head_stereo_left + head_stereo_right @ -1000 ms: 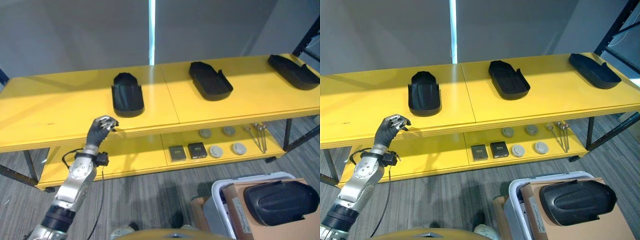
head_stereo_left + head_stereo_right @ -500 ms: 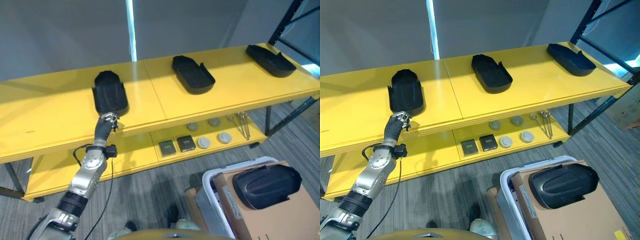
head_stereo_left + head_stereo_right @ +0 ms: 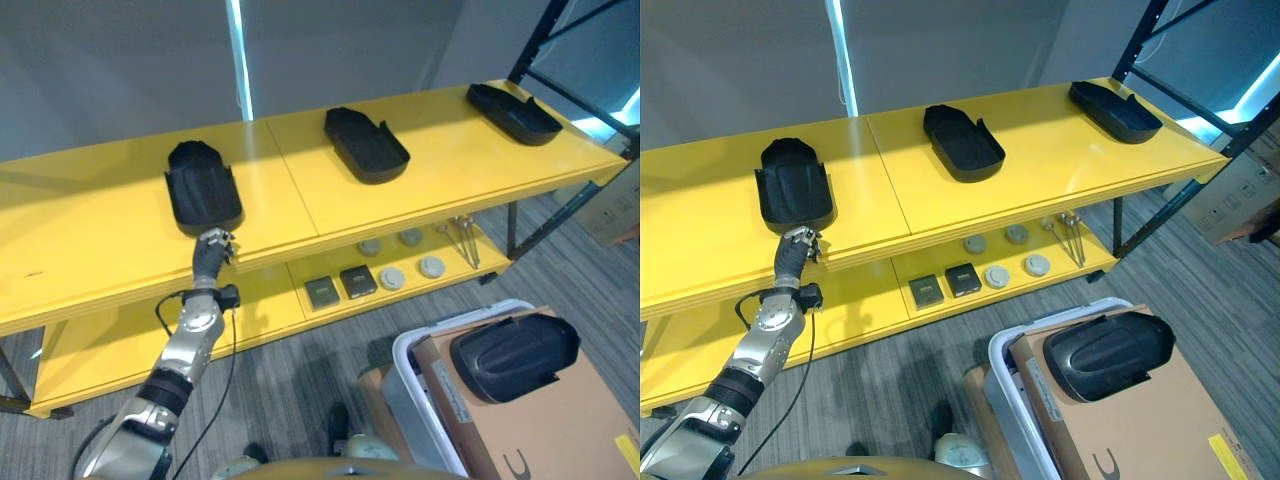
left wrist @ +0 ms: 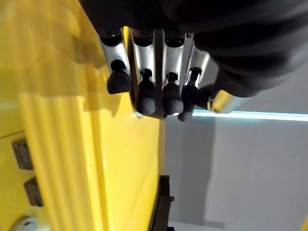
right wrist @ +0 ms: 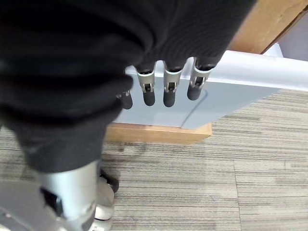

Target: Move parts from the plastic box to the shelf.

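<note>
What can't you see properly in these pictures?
- What else lies in the plastic box: in both eye views a sheet of cardboard and the black part on top cover it, and the picture's edge cuts it off.
- What the small things on the lower shelf are: too small to tell.
- Whether the left hand touches the shelf edge: its curled fingers sit close, but contact is unclear.
- The right hand: its dark cover hides most of it.

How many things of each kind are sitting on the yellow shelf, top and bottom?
Black parts on top: 3
Dark square boxes below: 2
Grey round discs below: 4
Bunch of metal rods below: 1
Total: 10
</note>
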Robot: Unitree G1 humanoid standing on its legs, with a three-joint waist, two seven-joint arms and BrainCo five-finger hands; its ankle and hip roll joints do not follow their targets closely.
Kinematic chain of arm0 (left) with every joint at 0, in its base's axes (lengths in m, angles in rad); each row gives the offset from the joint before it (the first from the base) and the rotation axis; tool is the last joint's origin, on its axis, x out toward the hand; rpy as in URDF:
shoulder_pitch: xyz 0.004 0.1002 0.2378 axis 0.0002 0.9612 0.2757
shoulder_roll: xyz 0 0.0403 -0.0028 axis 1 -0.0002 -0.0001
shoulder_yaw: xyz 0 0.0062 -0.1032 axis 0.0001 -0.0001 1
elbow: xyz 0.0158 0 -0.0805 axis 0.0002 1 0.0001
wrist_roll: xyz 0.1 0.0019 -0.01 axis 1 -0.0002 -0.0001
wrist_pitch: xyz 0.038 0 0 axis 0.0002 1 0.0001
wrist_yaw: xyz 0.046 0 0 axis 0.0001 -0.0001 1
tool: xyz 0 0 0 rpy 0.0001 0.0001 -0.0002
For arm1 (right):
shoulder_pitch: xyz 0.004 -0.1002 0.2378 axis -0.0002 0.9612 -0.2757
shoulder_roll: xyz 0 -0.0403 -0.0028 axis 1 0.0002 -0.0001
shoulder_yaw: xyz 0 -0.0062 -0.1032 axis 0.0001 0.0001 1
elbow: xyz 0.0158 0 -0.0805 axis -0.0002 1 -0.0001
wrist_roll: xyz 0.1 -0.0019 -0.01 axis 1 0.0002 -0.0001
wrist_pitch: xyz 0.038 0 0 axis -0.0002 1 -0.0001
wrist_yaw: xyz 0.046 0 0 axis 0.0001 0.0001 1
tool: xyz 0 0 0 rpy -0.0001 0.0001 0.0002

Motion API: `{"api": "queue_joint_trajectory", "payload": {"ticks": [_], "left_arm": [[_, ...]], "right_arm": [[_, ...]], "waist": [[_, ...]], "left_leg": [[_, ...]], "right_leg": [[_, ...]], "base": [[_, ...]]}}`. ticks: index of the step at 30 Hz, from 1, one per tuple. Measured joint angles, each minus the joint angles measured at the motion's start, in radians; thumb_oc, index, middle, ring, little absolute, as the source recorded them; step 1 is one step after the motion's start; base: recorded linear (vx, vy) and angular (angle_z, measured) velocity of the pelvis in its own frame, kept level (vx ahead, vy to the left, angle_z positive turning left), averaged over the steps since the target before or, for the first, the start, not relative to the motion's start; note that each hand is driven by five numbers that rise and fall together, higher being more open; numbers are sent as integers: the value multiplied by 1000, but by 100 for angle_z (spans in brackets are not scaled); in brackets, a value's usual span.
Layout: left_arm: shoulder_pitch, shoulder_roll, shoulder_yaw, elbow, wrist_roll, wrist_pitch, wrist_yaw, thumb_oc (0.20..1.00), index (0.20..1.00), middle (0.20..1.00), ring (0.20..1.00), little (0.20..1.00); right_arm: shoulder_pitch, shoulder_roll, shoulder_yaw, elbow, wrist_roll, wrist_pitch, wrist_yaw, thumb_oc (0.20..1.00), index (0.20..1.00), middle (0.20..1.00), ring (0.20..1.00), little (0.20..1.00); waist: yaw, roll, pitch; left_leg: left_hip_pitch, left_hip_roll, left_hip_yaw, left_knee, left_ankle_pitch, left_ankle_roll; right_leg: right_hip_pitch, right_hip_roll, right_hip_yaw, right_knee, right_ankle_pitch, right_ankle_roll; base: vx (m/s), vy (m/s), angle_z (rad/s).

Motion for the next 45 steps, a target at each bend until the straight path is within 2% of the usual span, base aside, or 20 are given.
{"api": "queue_joint_trajectory", "payload": {"ticks": [4,8,11,13,18,27,31,42,45], "left_arm": [[-4,10,0,-146,9,-2,-6,200,200,200,200,200],[-4,40,1,-302,17,31,-5,200,200,200,200,200],[-5,50,2,-306,16,70,-4,200,200,200,200,200],[-4,67,2,-293,16,121,-2,200,200,200,200,200],[1,66,0,-246,16,150,-4,200,200,200,200,200],[1,39,-11,-93,16,147,44,200,200,200,200,200],[-3,14,-10,13,19,110,77,200,200,200,200,200],[-89,16,-16,106,37,69,126,200,200,200,200,200],[-89,16,-27,128,37,61,126,200,200,200,200,200]], "right_arm": [[0,-1,0,0,0,-2,0,1000,1000,1000,1000,1000],[-5,0,-4,1,0,-7,0,1000,1000,1000,1000,1000],[-10,-1,-13,1,0,-8,0,1000,1000,1000,1000,1000],[-15,-1,-13,2,0,-19,0,1000,1000,1000,1000,1000],[-20,-2,-13,4,0,-20,0,1000,1000,1000,1000,1000],[-20,-1,-12,3,0,-21,0,1000,1000,1000,1000,1000],[-20,-1,-9,4,0,-21,0,1000,1000,1000,1000,1000],[-19,-2,9,26,-2,-24,1,1000,1000,1000,1000,1000],[-19,-3,8,61,-2,-42,1,1000,1000,1000,1000,1000]], "waist": [[-4,-1,2],[6,1,6],[16,9,14],[19,22,25],[20,25,23],[12,28,21],[1,28,14],[-28,21,-13],[-36,21,-13]], "left_leg": [[-1,0,-1,0,4,-3],[1,0,0,1,3,-3],[9,0,-1,1,1,-4],[14,0,-2,0,-1,-5],[14,0,-2,1,-1,-5],[15,-1,-2,1,-1,-4],[17,-1,-1,1,-1,-4],[19,-2,1,1,-2,-4],[18,-2,1,1,-2,-4]], "right_leg": [[-1,2,0,0,7,0],[2,3,0,0,8,-1],[10,2,-1,0,5,-1],[17,1,-5,0,2,-3],[17,1,-5,0,3,-4],[17,1,-3,0,3,-4],[17,2,0,0,4,-4],[17,2,6,0,7,-1],[16,2,6,0,7,-1]], "base": [[-13,-6,0],[-25,-10,0],[5,4,1],[26,7,5],[0,0,0],[0,0,0],[0,0,0],[16,5,0],[0,0,0]]}}
